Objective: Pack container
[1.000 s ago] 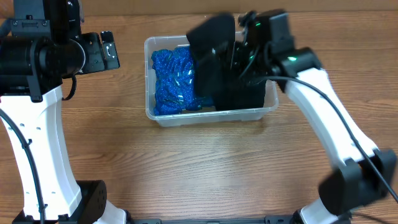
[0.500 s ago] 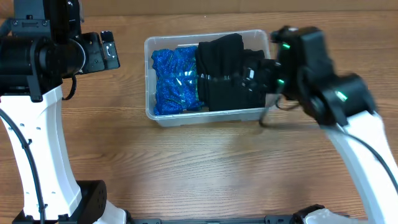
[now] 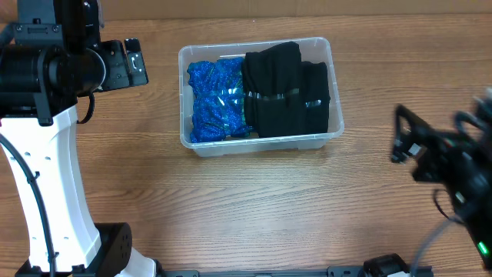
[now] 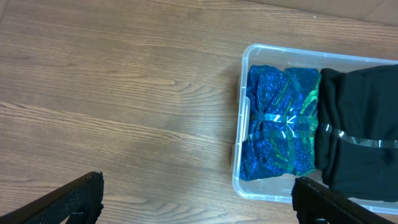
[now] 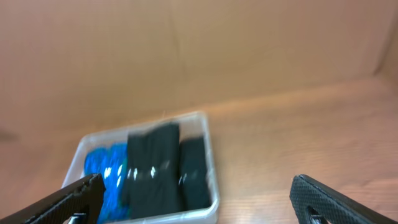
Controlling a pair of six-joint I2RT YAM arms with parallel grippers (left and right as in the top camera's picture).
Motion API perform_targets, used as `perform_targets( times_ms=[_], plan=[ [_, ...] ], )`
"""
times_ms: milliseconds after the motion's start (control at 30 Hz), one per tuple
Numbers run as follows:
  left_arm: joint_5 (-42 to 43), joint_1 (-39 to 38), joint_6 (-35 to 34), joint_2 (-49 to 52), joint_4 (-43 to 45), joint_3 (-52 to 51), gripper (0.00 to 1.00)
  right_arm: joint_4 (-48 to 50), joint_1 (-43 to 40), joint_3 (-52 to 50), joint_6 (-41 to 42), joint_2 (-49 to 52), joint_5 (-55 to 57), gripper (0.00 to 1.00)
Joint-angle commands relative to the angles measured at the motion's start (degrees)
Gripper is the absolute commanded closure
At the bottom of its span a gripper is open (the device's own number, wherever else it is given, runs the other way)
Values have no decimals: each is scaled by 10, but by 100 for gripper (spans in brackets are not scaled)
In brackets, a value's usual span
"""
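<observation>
Wooden table [image 3: 254,215] all round the container [image 3: 261,144], right arm [image 3: 450,163] well apart.

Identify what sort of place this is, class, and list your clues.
Probably a robotics lab workbench: a left arm and a right arm stand at a wood-grain table, a clear container sits between them, and a plain brown backdrop stands behind.
</observation>
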Motion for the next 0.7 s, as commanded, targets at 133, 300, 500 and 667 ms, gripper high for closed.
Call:
perform_targets(
  times_ms=[133, 300, 500, 667],
  plan=[
    [-5, 2, 9, 1, 1, -1, 0, 131, -87, -240, -56, -182, 31, 0],
    [-5, 2, 9, 1, 1, -1, 0, 240, -132, -570, 23, -353, -15, 0],
    [-5, 2, 9, 1, 1, -1, 0, 292, -132, -781, 61, -492, -70, 0],
    [-5, 2, 9, 1, 1, -1, 0, 292, -132, -828, 63, -493, -69, 0]
  ],
)
